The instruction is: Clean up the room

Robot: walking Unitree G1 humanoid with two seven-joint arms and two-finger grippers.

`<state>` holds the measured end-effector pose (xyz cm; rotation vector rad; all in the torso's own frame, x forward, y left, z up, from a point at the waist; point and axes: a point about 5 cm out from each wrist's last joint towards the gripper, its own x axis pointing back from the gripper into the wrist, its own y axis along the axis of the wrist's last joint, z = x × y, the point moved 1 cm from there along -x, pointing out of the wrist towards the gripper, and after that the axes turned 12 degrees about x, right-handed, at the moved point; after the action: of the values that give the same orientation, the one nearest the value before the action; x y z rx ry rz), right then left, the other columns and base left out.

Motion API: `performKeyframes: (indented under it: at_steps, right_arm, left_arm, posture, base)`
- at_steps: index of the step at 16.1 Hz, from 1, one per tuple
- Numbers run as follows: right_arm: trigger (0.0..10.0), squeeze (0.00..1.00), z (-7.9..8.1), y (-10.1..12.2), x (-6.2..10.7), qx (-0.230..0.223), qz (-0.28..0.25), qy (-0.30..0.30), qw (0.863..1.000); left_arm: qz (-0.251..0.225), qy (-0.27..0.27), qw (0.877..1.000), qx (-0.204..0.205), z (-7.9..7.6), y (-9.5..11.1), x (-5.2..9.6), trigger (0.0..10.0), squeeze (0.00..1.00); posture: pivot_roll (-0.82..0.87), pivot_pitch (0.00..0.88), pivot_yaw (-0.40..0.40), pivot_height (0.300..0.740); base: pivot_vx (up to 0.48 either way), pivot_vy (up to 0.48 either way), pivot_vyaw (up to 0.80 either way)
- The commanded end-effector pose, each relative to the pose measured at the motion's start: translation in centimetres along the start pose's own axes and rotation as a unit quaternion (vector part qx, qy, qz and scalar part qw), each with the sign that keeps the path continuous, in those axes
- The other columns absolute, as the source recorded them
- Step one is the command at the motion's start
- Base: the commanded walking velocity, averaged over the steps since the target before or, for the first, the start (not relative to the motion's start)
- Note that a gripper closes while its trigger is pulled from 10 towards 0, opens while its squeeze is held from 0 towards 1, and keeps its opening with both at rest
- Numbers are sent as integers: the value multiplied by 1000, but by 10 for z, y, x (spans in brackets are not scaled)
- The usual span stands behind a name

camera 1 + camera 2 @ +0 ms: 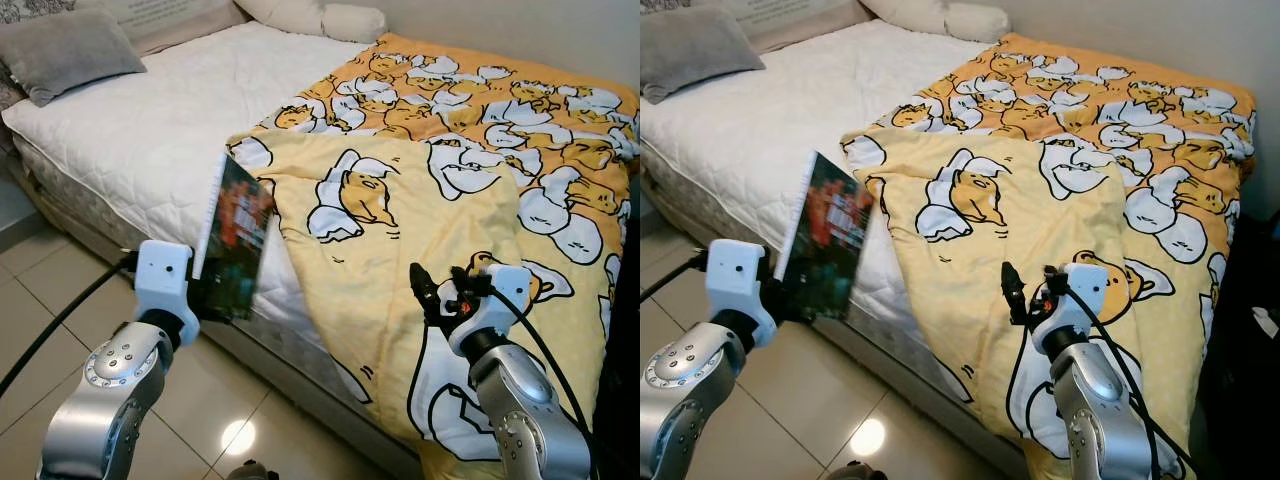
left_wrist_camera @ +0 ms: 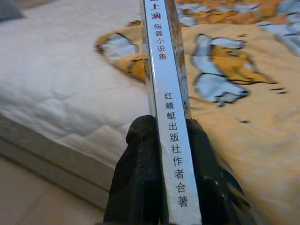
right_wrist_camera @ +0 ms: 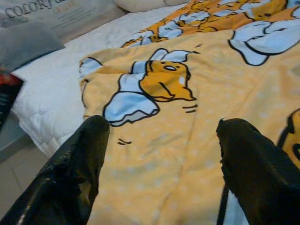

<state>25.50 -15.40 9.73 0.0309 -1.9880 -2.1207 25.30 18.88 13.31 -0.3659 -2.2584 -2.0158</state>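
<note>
My left gripper (image 1: 212, 290) is shut on a book (image 1: 237, 235) with a dark cover and a white spine (image 2: 169, 108), held upright at the near edge of the bed. Its black fingers (image 2: 136, 178) clamp the spine from both sides. My right gripper (image 1: 432, 292) is open, its fingers (image 3: 77, 164) spread above the yellow cartoon-print blanket (image 1: 430, 180) that covers the right side of the bed and hangs over its near edge.
The white mattress (image 1: 150, 120) is bare on the left, with a grey pillow (image 1: 65, 50) at its head and white pillows (image 1: 320, 15) by the wall. Beige floor tiles (image 1: 60, 290) lie in front of the bed.
</note>
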Motion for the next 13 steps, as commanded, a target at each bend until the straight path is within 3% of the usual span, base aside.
performKeyframes:
  at_steps: [1, 4, 7, 13]
  right_arm:
    - [10000, 0, 4, 4, -1, 11, -2, 5, 1000]
    - [10000, 0, 7, 4, -5, 39, -3, -4, 999]
    - [10000, 0, 1, 4, -8, 23, 4, -33, 999]
    - [10000, 0, 1, 1, -11, 11, 17, -44, 999]
  left_arm:
    - [-5, 14, 1000, -6, 0, 3, -2, 10000, 0]
    - [-33, -8, 999, -32, -8, 9, -2, 10000, 0]
    - [-28, -4, 999, -42, -3, 9, -2, 10000, 0]
    - [-32, 13, 998, -57, 4, 9, -4, 10000, 0]
  posture:
    - [23, 0, 19, 740]
    - [25, 0, 35, 740]
    - [31, 0, 14, 740]
    - [39, 0, -10, 740]
  base:
    - [0, 0, 0]
    - [0, 0, 0]
    - [0, 104, 0]
    - [0, 374, -598]
